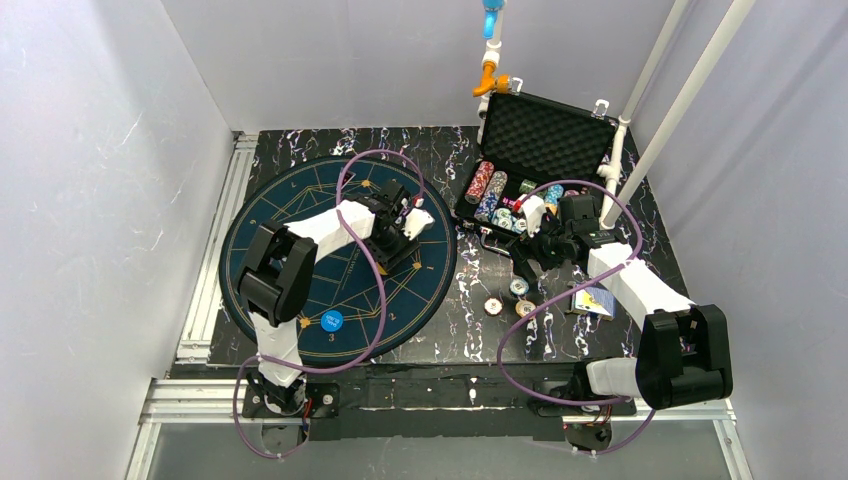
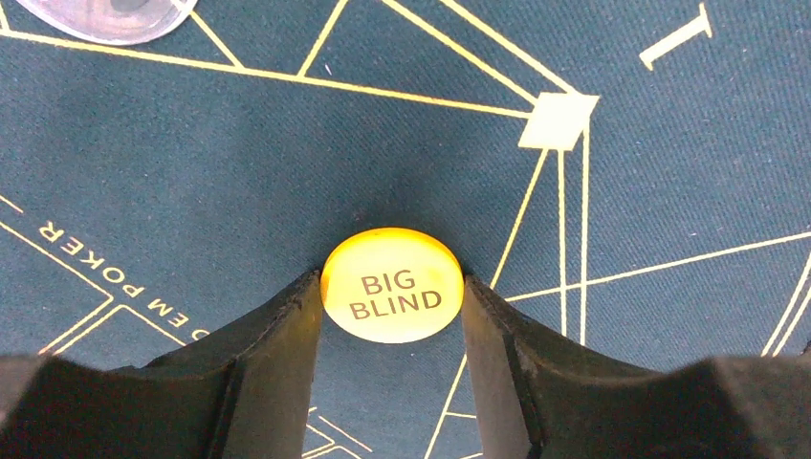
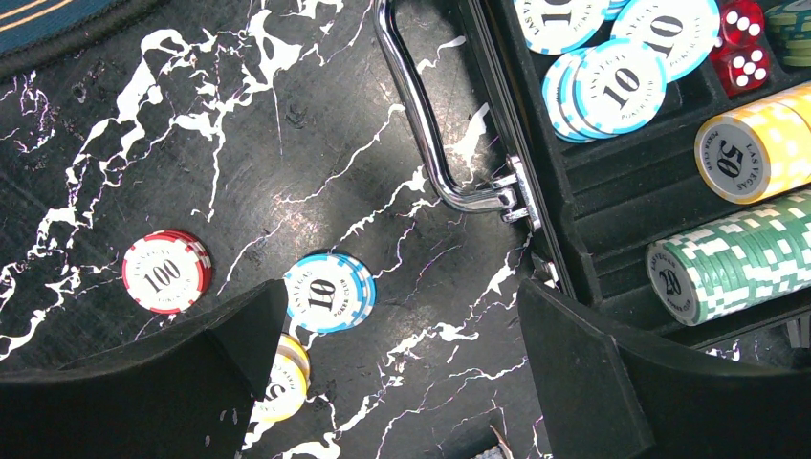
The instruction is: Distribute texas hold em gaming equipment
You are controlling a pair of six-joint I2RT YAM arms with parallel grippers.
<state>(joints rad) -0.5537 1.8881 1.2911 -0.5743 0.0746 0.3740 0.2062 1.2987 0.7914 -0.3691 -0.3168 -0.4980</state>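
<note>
A yellow button disc [image 2: 392,253] marked BIG BLIND lies on the dark-blue mat [image 2: 239,172]. My left gripper [image 2: 392,311] is shut on it, one finger against each side of its rim. In the top view this gripper [image 1: 398,230] is over the mat's right half, and a blue button disc [image 1: 333,321] lies near the mat's front edge. My right gripper [image 3: 397,330] hangs open over the table beside the case, holding nothing. Below it lie a red 100 chip [image 3: 164,272], a blue 10 chip [image 3: 327,292] and a yellow chip [image 3: 282,382], partly hidden by the left finger.
The open black case [image 1: 545,135] stands at the back right with rows of chips [image 3: 736,263], loose blue chips [image 3: 612,81] and red dice [image 3: 741,43]. Its chrome handle [image 3: 421,124] points toward the front of the table. Playing cards [image 1: 596,300] lie by the right arm. A clear disc [image 2: 105,14] lies on the mat.
</note>
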